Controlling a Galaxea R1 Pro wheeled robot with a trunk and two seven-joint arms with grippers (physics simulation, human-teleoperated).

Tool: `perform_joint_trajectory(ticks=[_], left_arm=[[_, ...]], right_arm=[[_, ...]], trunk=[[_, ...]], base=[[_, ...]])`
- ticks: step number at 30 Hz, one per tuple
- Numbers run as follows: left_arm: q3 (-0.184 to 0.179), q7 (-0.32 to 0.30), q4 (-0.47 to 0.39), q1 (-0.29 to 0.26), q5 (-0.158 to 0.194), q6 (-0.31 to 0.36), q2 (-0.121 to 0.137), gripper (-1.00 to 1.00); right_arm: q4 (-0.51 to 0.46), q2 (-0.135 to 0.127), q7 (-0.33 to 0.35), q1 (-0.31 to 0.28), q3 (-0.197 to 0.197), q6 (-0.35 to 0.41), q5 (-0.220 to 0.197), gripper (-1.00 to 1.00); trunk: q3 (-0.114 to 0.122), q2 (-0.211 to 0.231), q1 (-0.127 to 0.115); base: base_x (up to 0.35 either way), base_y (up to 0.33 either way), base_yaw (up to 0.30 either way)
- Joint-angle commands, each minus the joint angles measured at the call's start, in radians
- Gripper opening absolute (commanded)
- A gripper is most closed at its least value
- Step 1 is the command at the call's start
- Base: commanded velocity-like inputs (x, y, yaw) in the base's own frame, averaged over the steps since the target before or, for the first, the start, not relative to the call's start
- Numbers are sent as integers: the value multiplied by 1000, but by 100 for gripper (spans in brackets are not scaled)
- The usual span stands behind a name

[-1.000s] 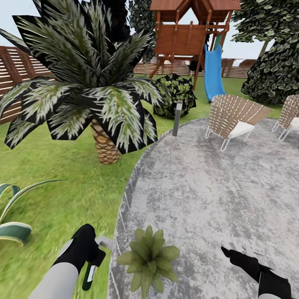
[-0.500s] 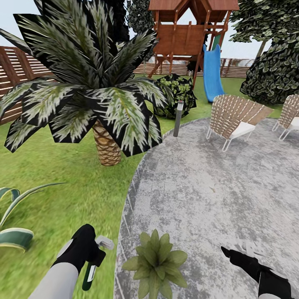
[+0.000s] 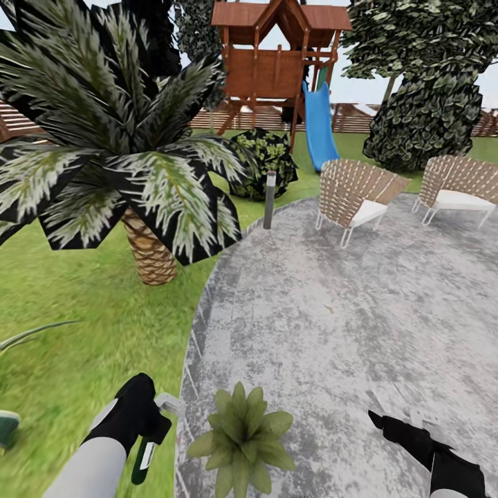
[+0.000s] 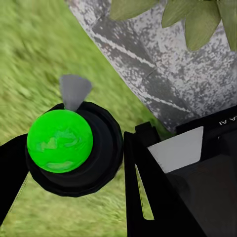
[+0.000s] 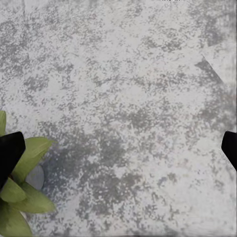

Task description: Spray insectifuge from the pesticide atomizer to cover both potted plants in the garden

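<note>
From my head camera, my left gripper is closed around the pesticide atomizer, held over the lawn just beside the potted plant at the edge of the paved patch; my right gripper hovers over the paving, fingers spread. Left wrist: the atomizer's green-topped body sits between my fingers; leaves above. Right wrist: fingertips wide apart over paving, plant leaves beside one.

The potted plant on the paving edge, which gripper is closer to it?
Left. The left gripper, holding the pesticide atomizer, sits just beside the potted plant; the right gripper hovers farther off over the paving.
</note>
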Motion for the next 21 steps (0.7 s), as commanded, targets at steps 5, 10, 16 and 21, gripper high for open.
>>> perform_joint_trajectory(ticks=[5, 10, 16, 21], left_arm=[[7, -8, 83, 0, -9, -4, 34, -100], [7, -9, 148, 0, -8, -28, 39, -100], [7, -44, 169, 0, -8, -54, 39, -100], [7, -83, 170, 0, -10, -56, 39, -100]], right_arm=[[-2, 1, 7, -2, -5, 5, 3, 100], [-2, 1, 7, -2, -5, 5, 3, 100], [-2, 1, 6, -2, -5, 5, 3, 100], [-2, 1, 6, -2, -5, 5, 3, 100]], trunk=[[-1, -1, 0], [-1, -1, 0], [-1, -1, 0], [-1, -1, 0]], base=[[0, 0, -291], [0, 0, -242], [0, 0, -68], [0, 0, -4]])
